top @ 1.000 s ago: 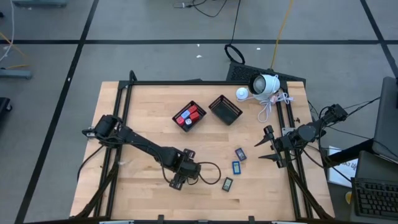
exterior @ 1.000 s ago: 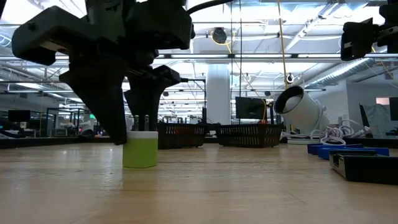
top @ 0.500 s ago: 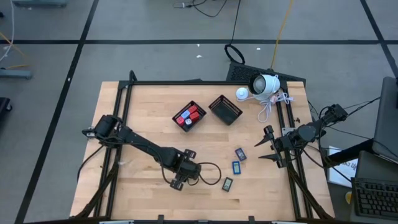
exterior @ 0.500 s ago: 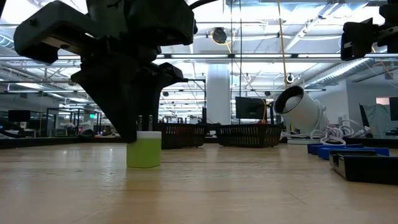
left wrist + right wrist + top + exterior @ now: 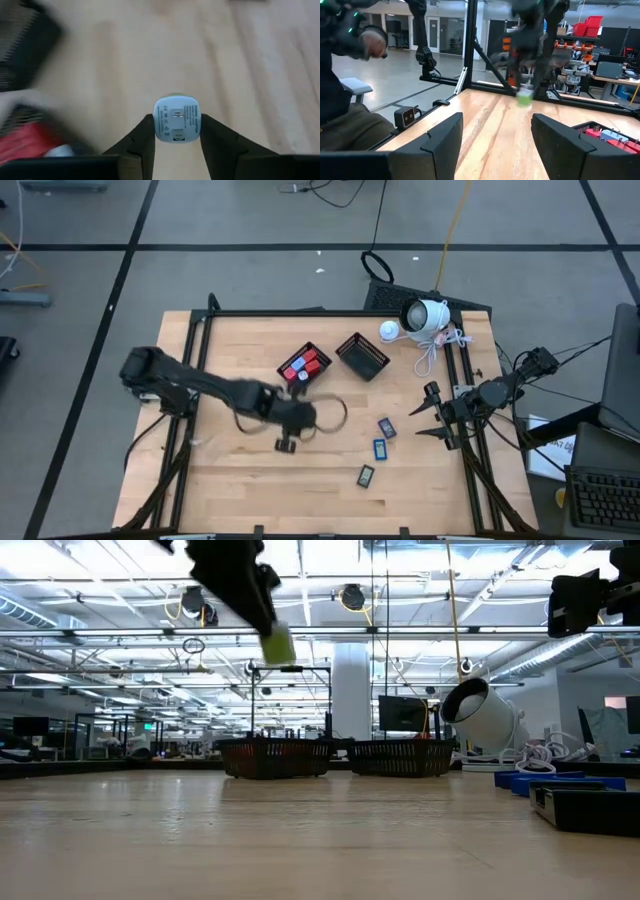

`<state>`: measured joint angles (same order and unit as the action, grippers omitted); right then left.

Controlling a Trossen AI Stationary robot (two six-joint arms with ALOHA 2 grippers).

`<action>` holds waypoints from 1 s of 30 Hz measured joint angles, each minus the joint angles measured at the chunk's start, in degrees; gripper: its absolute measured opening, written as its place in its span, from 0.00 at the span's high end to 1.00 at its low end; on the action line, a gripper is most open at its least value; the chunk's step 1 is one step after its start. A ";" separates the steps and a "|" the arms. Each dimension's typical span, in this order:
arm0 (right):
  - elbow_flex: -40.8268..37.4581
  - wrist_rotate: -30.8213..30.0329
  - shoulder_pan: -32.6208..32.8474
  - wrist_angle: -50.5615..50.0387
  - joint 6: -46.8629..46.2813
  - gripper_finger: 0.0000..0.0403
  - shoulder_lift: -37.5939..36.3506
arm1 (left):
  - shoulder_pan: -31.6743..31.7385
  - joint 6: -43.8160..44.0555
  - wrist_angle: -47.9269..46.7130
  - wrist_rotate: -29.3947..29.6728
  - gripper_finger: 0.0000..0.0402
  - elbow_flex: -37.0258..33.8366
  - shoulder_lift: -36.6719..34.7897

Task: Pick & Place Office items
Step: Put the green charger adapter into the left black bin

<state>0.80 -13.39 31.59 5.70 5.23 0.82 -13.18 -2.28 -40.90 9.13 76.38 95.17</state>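
My left gripper (image 5: 288, 442) is above the middle of the table, shut on a small pale green block with a white, printed face (image 5: 177, 119). In the low view the block (image 5: 279, 643) hangs high over the table under the gripper (image 5: 262, 615). The right wrist view shows it as a green blur (image 5: 524, 97). Red blocks and a pale piece lie in the left black mesh basket (image 5: 305, 367). Three dark blue-faced rectangles (image 5: 380, 448) lie flat on the wood. My right gripper (image 5: 425, 415) waits open at the table's right edge. My left gripper pinches the green block by two opposite sides (image 5: 158, 125) between its two fingers (image 5: 142, 142). The white face is turned toward the wrist camera. The fingers slant down from above. The block is lifted clear of the table.
A second black mesh basket (image 5: 362, 356) stands beside the first at the far middle. A white camera with a coiled cord (image 5: 425, 315) sits at the far right corner. A person (image 5: 350, 75) sits off the table's near side. Bare wood lies left and near.
My left gripper has shut on the green block, which stood on the table. It then rose and went toward the far edge and the baskets. The block has been lifted clear of the table.
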 joint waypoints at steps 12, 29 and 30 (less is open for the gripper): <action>0.00 0.00 0.00 0.00 -0.02 0.44 0.00 | 17.96 12.55 -8.73 9.07 0.67 -0.07 -11.95; 0.00 -0.02 0.00 0.00 -0.01 0.44 -0.01 | 21.68 18.86 8.90 0.37 0.68 -15.54 -5.93; 0.01 -0.02 0.00 0.04 -0.02 0.44 -0.02 | 21.68 18.99 8.91 0.36 0.68 -15.57 -5.20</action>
<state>0.81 -13.41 31.59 5.74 5.21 0.80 8.49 16.71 -32.00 9.50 60.81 89.98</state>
